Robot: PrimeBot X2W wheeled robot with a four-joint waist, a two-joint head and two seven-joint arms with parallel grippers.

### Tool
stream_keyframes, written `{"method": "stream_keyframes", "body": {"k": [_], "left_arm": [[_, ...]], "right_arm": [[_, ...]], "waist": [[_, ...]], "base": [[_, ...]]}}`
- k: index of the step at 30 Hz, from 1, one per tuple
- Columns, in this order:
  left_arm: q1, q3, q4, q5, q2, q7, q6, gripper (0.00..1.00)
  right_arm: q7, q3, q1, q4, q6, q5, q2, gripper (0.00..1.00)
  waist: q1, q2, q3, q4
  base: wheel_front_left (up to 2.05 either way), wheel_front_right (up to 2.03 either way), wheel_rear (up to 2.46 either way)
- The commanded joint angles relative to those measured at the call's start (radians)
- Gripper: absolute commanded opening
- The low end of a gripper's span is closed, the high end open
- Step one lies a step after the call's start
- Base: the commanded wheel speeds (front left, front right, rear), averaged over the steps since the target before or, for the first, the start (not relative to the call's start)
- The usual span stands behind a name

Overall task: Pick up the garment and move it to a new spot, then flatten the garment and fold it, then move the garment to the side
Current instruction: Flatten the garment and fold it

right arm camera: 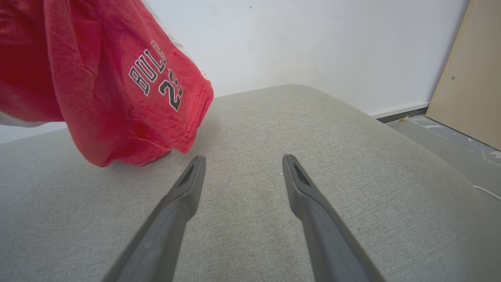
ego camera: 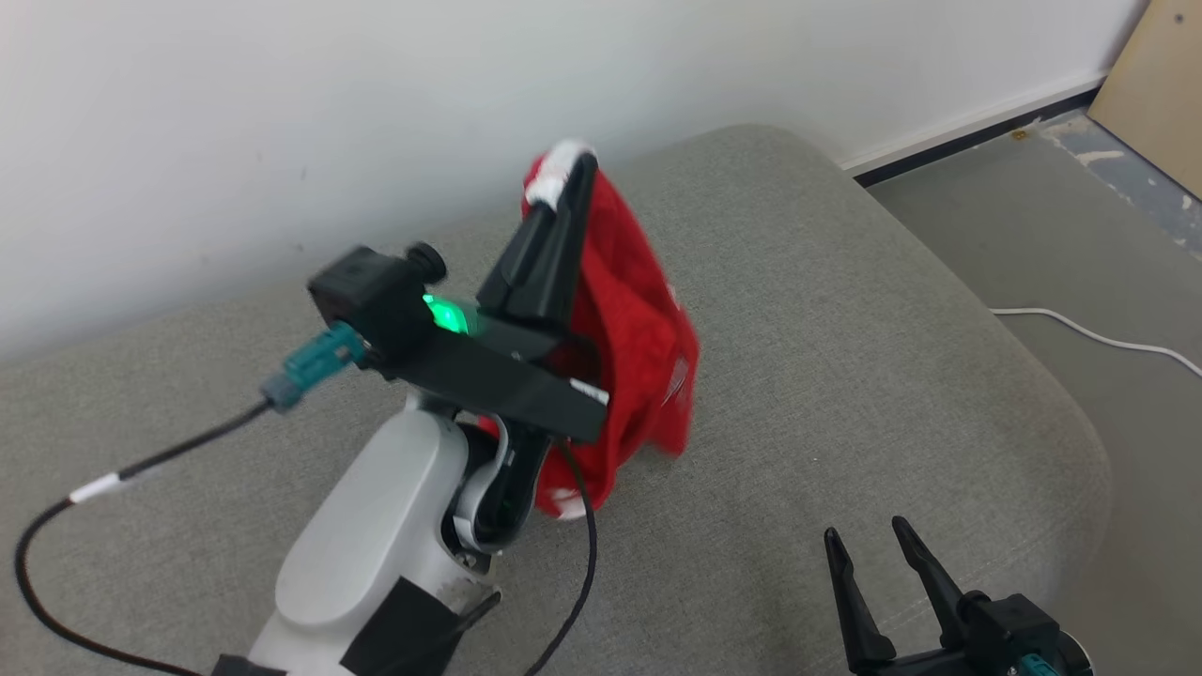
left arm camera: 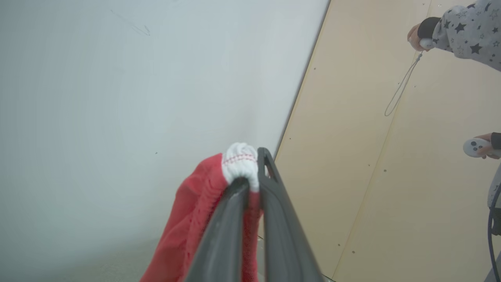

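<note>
The garment (ego camera: 639,329) is a red jersey with white trim and dark lettering. It hangs in the air over the grey cushion (ego camera: 845,357), its lower hem near or touching the fabric. My left gripper (ego camera: 568,174) is shut on the white trimmed edge at the top of the garment (left arm camera: 195,219), with the fingertips (left arm camera: 254,164) pinching that bunched trim. My right gripper (ego camera: 869,540) stands open low at the lower right, apart from the jersey. In the right wrist view the garment (right arm camera: 117,90) dangles up and left of the right gripper (right arm camera: 240,160), whose fingers hold nothing.
The cushion's rounded right edge (ego camera: 1052,376) drops to a grey floor where a white cable (ego camera: 1089,333) lies. A white wall (ego camera: 376,113) runs behind. A tan board (ego camera: 1155,75) leans at the far right. A person's hands (left arm camera: 479,147) with controllers show by the board.
</note>
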Motion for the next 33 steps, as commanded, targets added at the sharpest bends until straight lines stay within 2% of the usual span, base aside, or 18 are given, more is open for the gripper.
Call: {"method": "stream_keyframes", "body": {"k": [1,4,10,14,19,28,29,30,31,33], "left_arm": [[-0.024,0.008,-0.02,-0.053,-0.001,-0.024,0.006,0.0],[-0.017,0.01,-0.024,-0.098,0.0,-0.043,0.015,0.0],[0.089,0.028,0.052,-0.131,0.017,-0.049,0.025,0.0],[0.183,0.087,0.112,-0.166,0.051,-0.05,0.046,0.0],[0.204,0.162,0.205,-0.18,0.081,-0.053,0.059,0.0],[0.141,0.28,0.39,-0.126,0.122,-0.052,0.087,0.0],[0.138,0.293,0.398,-0.121,0.122,-0.052,0.087,0.22],[0.134,0.311,0.401,-0.107,0.125,-0.052,0.089,0.51],[0.134,0.324,0.406,-0.09,0.125,-0.052,0.095,1.0],[0.136,0.339,0.419,-0.054,0.121,-0.052,0.1,1.0]], "right_arm": [[-0.004,-0.002,-0.004,0.001,-0.002,0.004,-0.005,1.0],[-0.005,-0.012,0.001,-0.002,-0.002,0.006,-0.004,1.0],[-0.006,-0.019,0.004,-0.007,-0.002,0.007,0.004,1.0],[-0.008,-0.024,0.001,-0.011,-0.002,0.0,0.005,1.0],[-0.003,-0.01,-0.015,-0.014,-0.002,-0.006,0.006,1.0],[0.0,0.014,-0.026,-0.012,-0.002,0.011,0.001,1.0],[0.0,0.011,-0.023,-0.013,-0.002,0.01,0.0,1.0],[0.0,0.011,-0.022,-0.013,-0.002,0.011,-0.001,1.0],[0.0,0.01,-0.022,-0.014,-0.002,0.012,-0.001,1.0],[0.0,0.009,-0.023,-0.015,-0.002,0.013,-0.002,1.0]], "waist": [[0.0,-0.0001,0.004,-0.004],[0.0,-0.0001,0.015,0.004],[0.0,-0.0001,0.039,0.057],[0.0,-0.0001,0.052,0.118],[0.0,-0.0001,0.054,0.17],[0.0,-0.0001,0.06,0.144],[0.0,-0.0001,0.061,0.141],[0.0,-0.0001,0.063,0.137],[0.0,-0.0001,0.065,0.134],[0.0,-0.0001,0.065,0.129]], "base": [[0.0,0.0,0.0],[0.0,0.0,0.0],[0.0,0.0,0.0],[0.0,0.0,0.0],[0.0,0.0,0.0],[0.0,0.0,0.0],[0.0,0.0,0.0],[0.0,0.0,0.0],[0.0,0.0,0.0],[0.0,0.0,0.0]]}}
